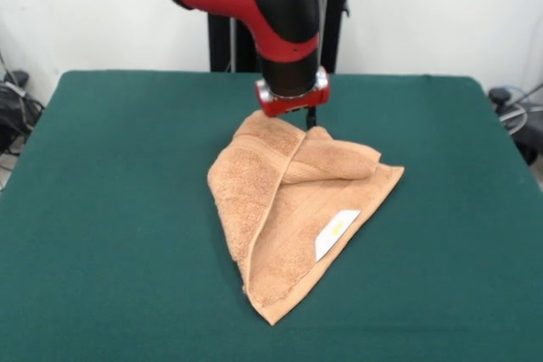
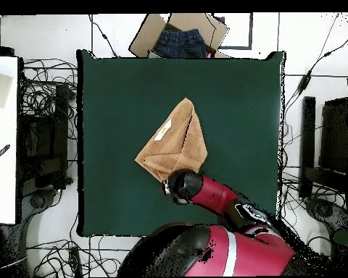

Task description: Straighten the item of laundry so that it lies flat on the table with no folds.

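The tan towel (image 1: 288, 209) lies near the middle of the dark green table (image 1: 110, 209), folded over itself into a rough triangle. A rolled flap sits on its far right part, and its white label (image 1: 337, 233) faces up near the right edge. My gripper (image 1: 310, 120) reaches down to the towel's far corner, right at the cloth. The wrist hides how it sits on the cloth. In the overhead view the towel (image 2: 177, 141) and its label (image 2: 162, 132) sit mid-table (image 2: 235, 94), and the arm's wrist (image 2: 184, 185) covers the towel's near corner and the gripper.
A cardboard box (image 2: 144, 36) holding blue jeans (image 2: 180, 42) stands just beyond the table's far edge in the overhead view. Cables (image 2: 46, 94) and dark equipment (image 2: 329, 145) lie on the floor along both sides of the table. The robot's pedestal (image 1: 229, 44) stands behind the table.
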Controlling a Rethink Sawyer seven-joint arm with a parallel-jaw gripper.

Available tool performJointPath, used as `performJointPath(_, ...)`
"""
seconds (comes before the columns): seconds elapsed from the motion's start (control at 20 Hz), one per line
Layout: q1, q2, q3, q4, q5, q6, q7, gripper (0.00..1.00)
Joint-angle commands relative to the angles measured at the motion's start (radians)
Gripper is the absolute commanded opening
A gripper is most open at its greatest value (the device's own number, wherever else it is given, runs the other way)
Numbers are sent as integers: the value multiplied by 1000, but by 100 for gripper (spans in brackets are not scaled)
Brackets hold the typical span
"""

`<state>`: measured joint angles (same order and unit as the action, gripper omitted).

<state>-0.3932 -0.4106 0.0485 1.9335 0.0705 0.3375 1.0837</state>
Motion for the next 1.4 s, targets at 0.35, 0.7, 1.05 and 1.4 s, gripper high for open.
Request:
performJointPath(0.35,-4,73,46,-127,69,8,238,100)
performJointPath(0.7,36,-43,13,-21,79,12,303,100)
performJointPath(1.05,187,-257,-121,-57,63,330,325,100)
performJointPath(1.4,209,-253,-149,-98,60,374,313,100)
